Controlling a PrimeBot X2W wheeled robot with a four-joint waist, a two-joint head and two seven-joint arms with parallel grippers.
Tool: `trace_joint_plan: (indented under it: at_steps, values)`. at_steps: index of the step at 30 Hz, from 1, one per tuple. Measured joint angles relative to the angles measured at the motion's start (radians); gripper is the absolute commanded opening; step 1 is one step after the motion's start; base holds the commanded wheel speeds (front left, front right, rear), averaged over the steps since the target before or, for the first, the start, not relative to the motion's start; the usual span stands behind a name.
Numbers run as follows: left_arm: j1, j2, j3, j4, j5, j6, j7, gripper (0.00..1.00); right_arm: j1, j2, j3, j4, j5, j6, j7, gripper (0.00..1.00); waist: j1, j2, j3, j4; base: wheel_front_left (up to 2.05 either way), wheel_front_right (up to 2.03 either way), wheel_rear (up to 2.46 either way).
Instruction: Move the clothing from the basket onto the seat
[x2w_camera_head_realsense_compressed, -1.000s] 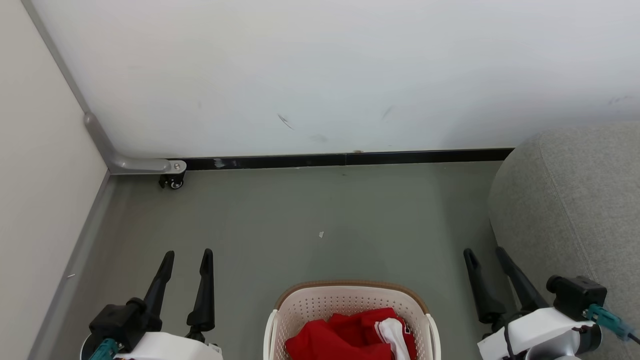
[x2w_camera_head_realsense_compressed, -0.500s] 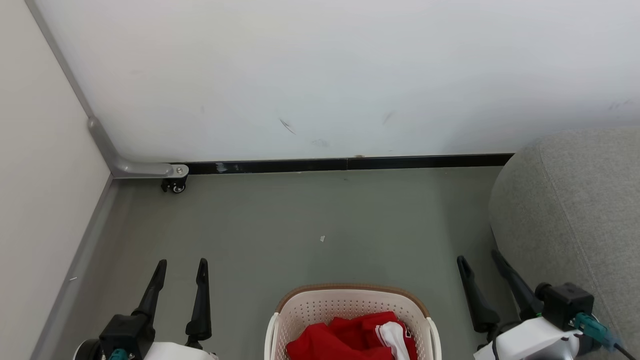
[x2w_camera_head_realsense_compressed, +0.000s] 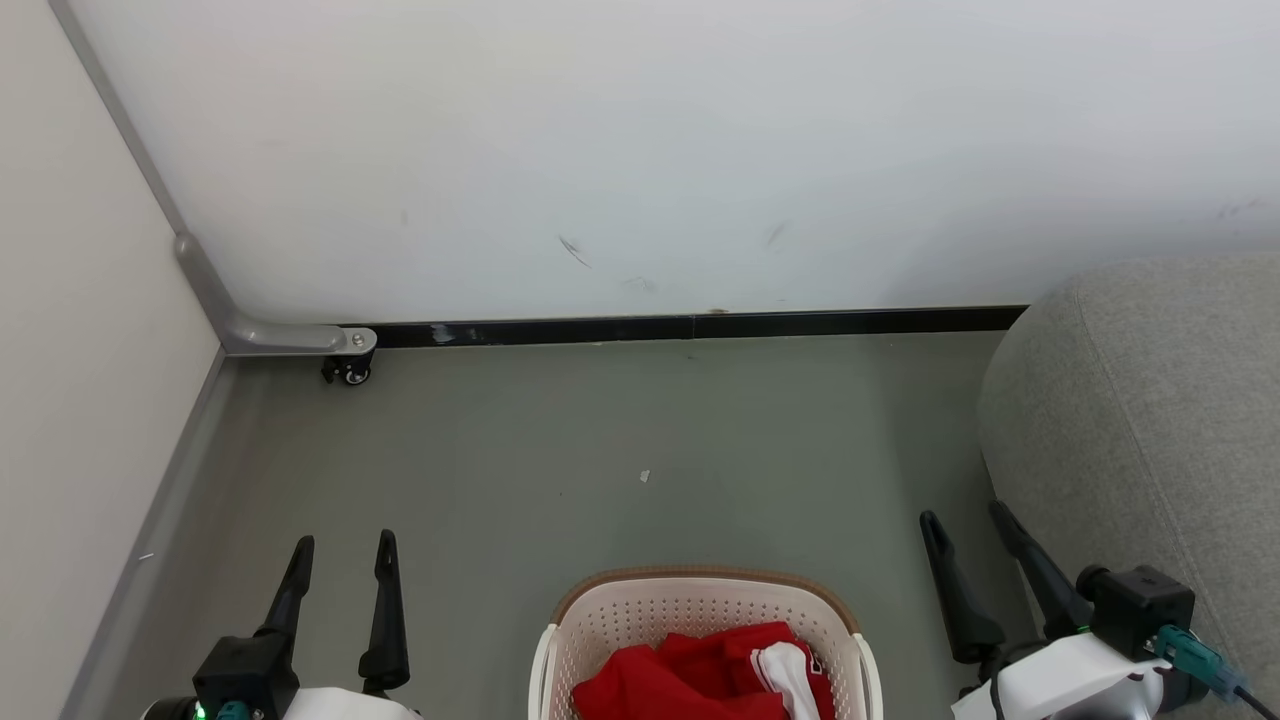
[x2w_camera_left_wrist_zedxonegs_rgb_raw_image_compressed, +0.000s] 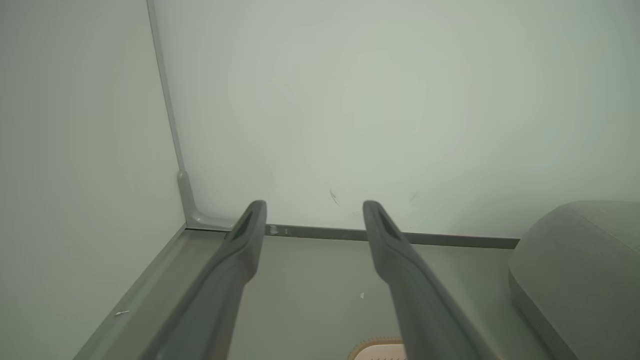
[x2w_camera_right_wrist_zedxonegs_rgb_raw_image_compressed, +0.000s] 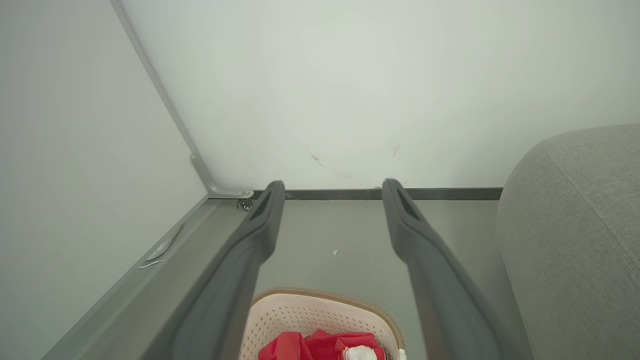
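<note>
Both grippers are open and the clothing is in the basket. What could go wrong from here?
The red clothing lies bunched in the laundry basket: one pinch may lift a tangle, or drag the basket along. The right gripper hangs close to the grey seat and may brush its side.

No legible lettering, numeral, label or brand on the clothing (x2w_camera_head_realsense_compressed: 650, 688), the basket (x2w_camera_head_realsense_compressed: 650, 612) or elsewhere.

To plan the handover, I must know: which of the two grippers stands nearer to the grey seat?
The right gripper, open and empty just beside the seat; the left gripper is far off, on the other side of the basket.
</note>
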Motion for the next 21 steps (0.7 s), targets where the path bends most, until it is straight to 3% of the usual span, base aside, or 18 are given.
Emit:
trace_joint_plan:
  at_steps: [21]
  values:
    - [0.0, 0.0, -0.002, 0.01, 0.003, 0.0, 0.0, 1.0, 0.0, 0.0, -0.013, -0.008, 0.018, 0.0, 0.0, 1.0, -0.0001, 0.0, 0.016, -0.001, 0.0, 0.0, 0.0]
